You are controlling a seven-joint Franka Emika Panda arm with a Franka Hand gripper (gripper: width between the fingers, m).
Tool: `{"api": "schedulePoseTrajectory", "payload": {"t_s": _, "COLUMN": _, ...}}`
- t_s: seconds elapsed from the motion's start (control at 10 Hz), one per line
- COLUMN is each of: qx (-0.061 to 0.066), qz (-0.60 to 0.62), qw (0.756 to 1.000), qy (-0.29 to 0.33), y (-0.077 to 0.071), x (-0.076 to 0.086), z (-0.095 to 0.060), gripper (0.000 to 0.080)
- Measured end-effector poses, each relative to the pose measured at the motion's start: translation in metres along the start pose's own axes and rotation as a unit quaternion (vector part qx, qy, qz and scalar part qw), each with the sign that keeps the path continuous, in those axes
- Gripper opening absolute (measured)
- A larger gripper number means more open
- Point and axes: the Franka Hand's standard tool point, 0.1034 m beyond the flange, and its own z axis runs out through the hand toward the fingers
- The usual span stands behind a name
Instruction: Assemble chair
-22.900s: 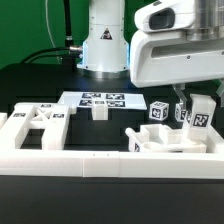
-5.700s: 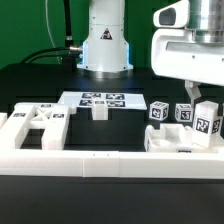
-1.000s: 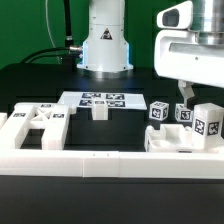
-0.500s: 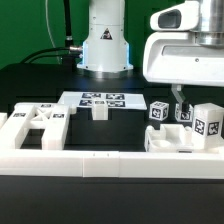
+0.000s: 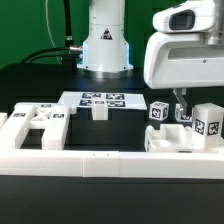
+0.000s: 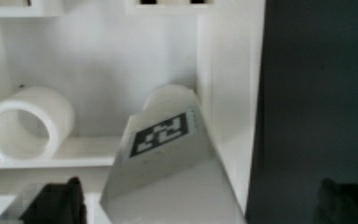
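The chair is in loose white tagged parts. A flat frame part [image 5: 38, 122] lies at the exterior view's left. A short post [image 5: 99, 110] stands by the marker board [image 5: 100, 98]. Two small tagged blocks [image 5: 159, 111] stand at the right, with a taller tagged post [image 5: 207, 122] beside them. A flat part [image 5: 172, 140] lies below them. My gripper [image 5: 182, 98] hangs over the tall post, a finger on either side of it, open and holding nothing. In the wrist view my gripper [image 6: 201, 204] has its dark fingers [image 6: 53, 201] spread either side of a tagged white post [image 6: 163, 135].
A long low white border wall [image 5: 90, 162] runs along the front. The robot base [image 5: 104, 40] stands at the back, on the black table. A round white tube-like part [image 6: 28, 124] lies beside the tagged post in the wrist view.
My gripper has shifted a little toward the exterior view's right, and is over the tall post, which stays standing. Other parts have not moved.
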Motion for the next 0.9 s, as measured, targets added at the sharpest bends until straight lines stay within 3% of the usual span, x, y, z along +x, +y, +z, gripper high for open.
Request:
{"api": "schedulePoseTrajectory", "payload": {"t_s": 0.1, "qx": 0.0, "qz": -0.028, "qw": 1.0, "qy": 0.0, "y": 0.0007, "x": 0.0, "z": 0.0002, "gripper": 0.0649}}
{"api": "schedulePoseTrajectory", "payload": {"t_s": 0.3, "qx": 0.0, "qz": -0.044, "qw": 0.999, "qy": 0.0, "y": 0.0008, "x": 0.0, "z": 0.0002, "gripper": 0.0403}}
{"api": "schedulePoseTrajectory", "payload": {"t_s": 0.4, "qx": -0.001, "qz": -0.043, "qw": 0.999, "qy": 0.0, "y": 0.0017, "x": 0.0001, "z": 0.0001, "gripper": 0.0403}}
{"api": "schedulePoseTrajectory", "payload": {"t_s": 0.5, "qx": -0.001, "qz": -0.042, "qw": 0.999, "qy": 0.0, "y": 0.0027, "x": 0.0002, "z": 0.0001, "gripper": 0.0289}}
{"api": "schedulePoseTrajectory", "payload": {"t_s": 0.9, "qx": 0.0, "qz": 0.01, "qw": 1.0, "qy": -0.001, "y": 0.0036, "x": -0.0003, "z": 0.0006, "gripper": 0.0289}}
